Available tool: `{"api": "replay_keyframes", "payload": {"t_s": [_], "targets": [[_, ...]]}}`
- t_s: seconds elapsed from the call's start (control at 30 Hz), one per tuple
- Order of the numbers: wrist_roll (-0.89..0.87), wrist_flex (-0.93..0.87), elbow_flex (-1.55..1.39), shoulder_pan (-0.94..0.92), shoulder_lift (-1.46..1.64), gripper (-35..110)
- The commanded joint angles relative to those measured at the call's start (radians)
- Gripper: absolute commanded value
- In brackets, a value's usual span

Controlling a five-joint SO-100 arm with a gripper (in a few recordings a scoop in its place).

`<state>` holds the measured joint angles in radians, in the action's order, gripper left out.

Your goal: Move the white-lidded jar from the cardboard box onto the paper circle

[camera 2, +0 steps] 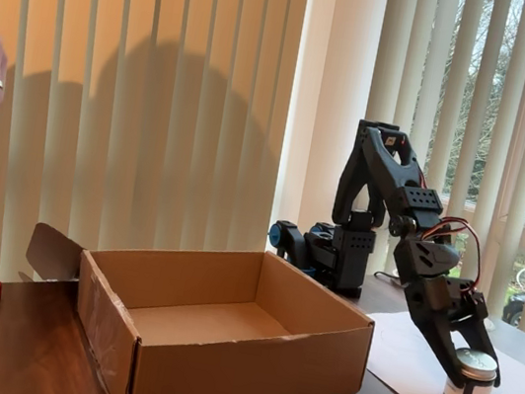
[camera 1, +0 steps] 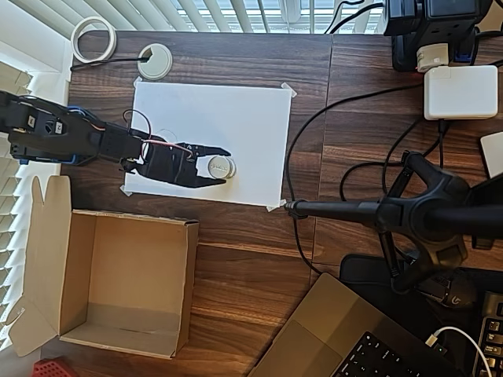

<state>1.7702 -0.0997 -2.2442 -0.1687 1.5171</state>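
Corrugated cardboard box [camera 2: 220, 340]; black pincer [camera 2: 474, 376] straddles round white-lidded jar [camera 2: 471, 380].

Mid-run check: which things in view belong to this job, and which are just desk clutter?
Job: white-lidded jar standing on the paper, gripper around it; cardboard box, nothing inside.
Clutter: tape roll, desk grommet, white charger, laptop, black stand.

Dark wood table [camera 1: 251, 71]: cardboard box [camera 1: 118, 283], taped white paper sheet [camera 1: 236, 118], tape roll [camera 1: 93, 38], white grommet [camera 1: 155, 60], charger [camera 1: 460, 92], laptop [camera 1: 346, 338], cables.
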Motion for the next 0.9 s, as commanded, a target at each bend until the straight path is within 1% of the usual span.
{"api": "replay_keyframes", "payload": {"t_s": [0.0, 0.1, 0.2, 0.7, 0.87], "targets": [[0.029, 0.028, 0.058, -0.018, 0.029, 14], [0.032, 0.037, 0.054, -0.020, 0.029, 21], [0.032, 0.044, 0.048, -0.020, 0.031, 24], [0.032, 0.081, 0.014, -0.018, 0.038, 28], [0.041, 0.089, 0.000, -0.017, 0.040, 27]]}}
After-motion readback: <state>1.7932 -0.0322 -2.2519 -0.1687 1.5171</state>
